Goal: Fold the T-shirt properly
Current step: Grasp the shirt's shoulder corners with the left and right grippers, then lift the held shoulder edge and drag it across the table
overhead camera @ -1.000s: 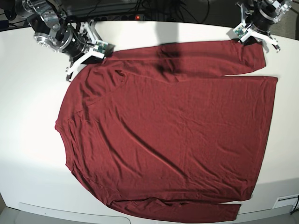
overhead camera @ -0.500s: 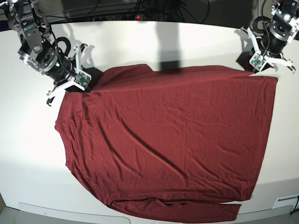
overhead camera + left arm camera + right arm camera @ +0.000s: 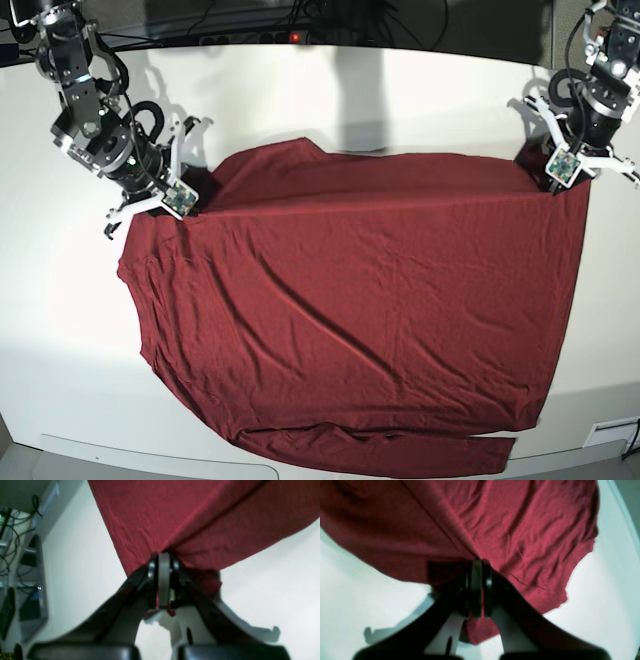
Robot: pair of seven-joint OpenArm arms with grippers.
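The maroon T-shirt (image 3: 360,310) lies spread on the white table (image 3: 60,330), and its far sleeve is being folded over the body, held up off the table between the two grippers. Its other sleeve (image 3: 400,450) lies along the near edge. My left gripper (image 3: 562,178) is shut on the shirt's far right corner. The left wrist view shows the left gripper (image 3: 163,561) pinching the T-shirt (image 3: 190,512), with fabric bunched between the pads. My right gripper (image 3: 178,200) is shut on the shirt near the far left shoulder. The right wrist view shows the right gripper (image 3: 477,563) clamped on the T-shirt (image 3: 520,525).
Cables and a power strip with a red light (image 3: 295,37) run along the table's far edge. A white fitting (image 3: 610,432) sits at the near right corner. Off the table's side, the left wrist view shows cables and dark equipment (image 3: 27,585).
Both grippers have moved toward the near side with the far sleeve, bringing it over the shirt's body. The sleeve's cuff end no longer juts out at the far right.
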